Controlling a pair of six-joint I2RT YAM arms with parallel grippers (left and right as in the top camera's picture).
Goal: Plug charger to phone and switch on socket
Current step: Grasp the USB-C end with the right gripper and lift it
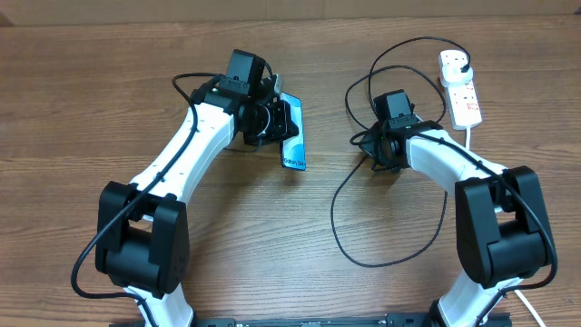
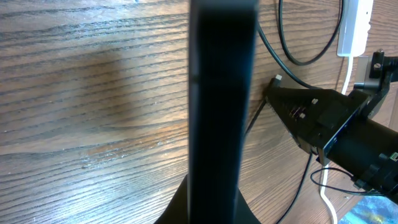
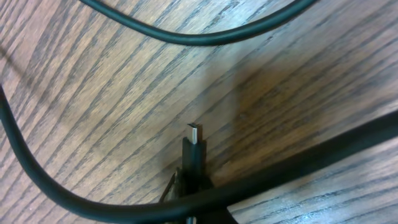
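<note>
Phone (image 1: pixel 292 138) sits a little left of centre in the overhead view, held by the left jaws, which are closed on it. It is tilted, with its blue-teal screen turned toward 3 o'clock and its lettered end toward 6 o'clock. Whether that lower end touches the tabletop (image 1: pixel 227 236) cannot be told. In the left wrist view the phone fills the middle as a dark upright bar (image 2: pixel 221 93).

At 3 o'clock from the phone, and apart from it, the right jaws are clamped narrow on the connector (image 3: pixel 194 149) of the charger (image 1: pixel 334 213). The connector's small metal tip sticks out past them and points away from the phone, with bare wood between the 2.

The charger's thin black cable lies in 2 loops. 1 spreads over the tabletop at 6 o'clock from the right jaws. The other sweeps round at 12 o'clock and ends in the white plug (image 1: pixel 458 62).

That plug sits in the 12 o'clock end of the socket (image 1: pixel 465 98), a white strip with red markings lying flat at 2 o'clock from the right jaws. A thick white cord (image 1: pixel 467 136) leaves the socket's 6 o'clock end and passes toward the right arm. The socket's switch is too small to read.
</note>
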